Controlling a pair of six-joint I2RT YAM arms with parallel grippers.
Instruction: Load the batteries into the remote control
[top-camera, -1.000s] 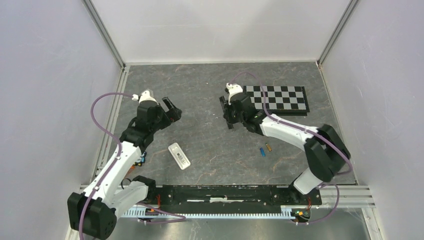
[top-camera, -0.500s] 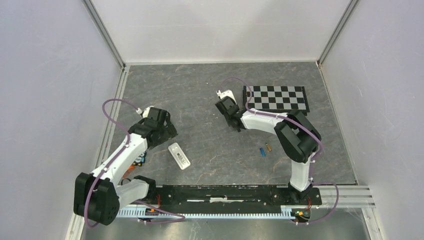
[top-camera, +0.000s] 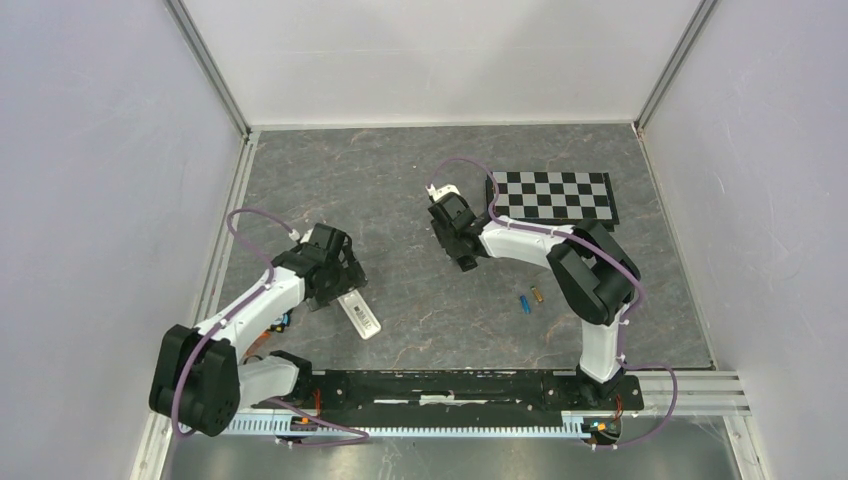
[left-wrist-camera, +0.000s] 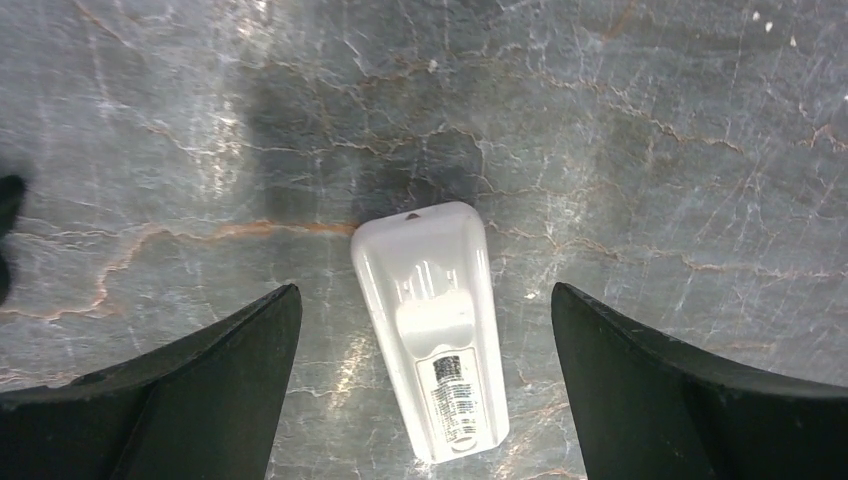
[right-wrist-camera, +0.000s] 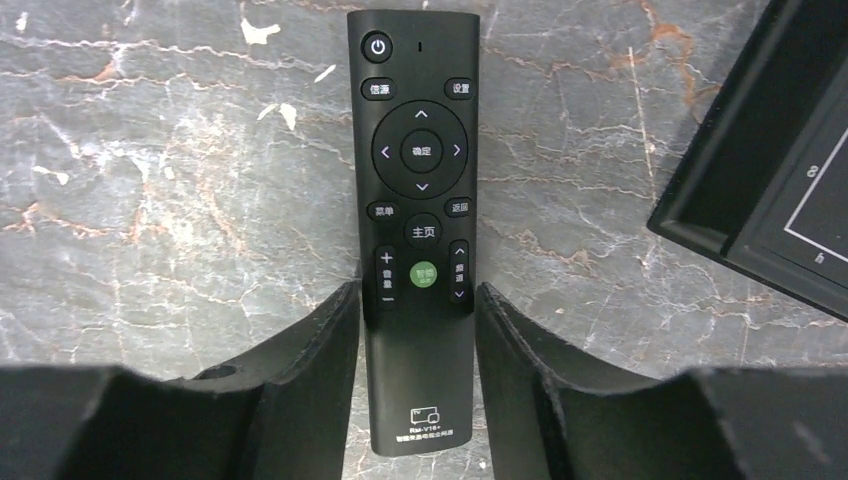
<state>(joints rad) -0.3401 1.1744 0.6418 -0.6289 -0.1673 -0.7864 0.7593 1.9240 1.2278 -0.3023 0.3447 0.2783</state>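
Observation:
A white remote lies back side up on the grey table between the wide-open fingers of my left gripper, untouched. In the top view the left gripper hangs over the far end of this remote. A black remote lies buttons up. My right gripper is half open around its lower half, with both fingertips at its sides. In the top view the right gripper hides that remote. A blue battery and a brownish-gold battery lie side by side on the table right of centre.
A black-and-white checkered board lies at the back right, and its dark edge shows just right of the black remote. White walls and metal rails enclose the table.
My left arm swung toward the near side and lowered its open gripper over the white remote. My right arm folded in, and its gripper came down over the black remote.

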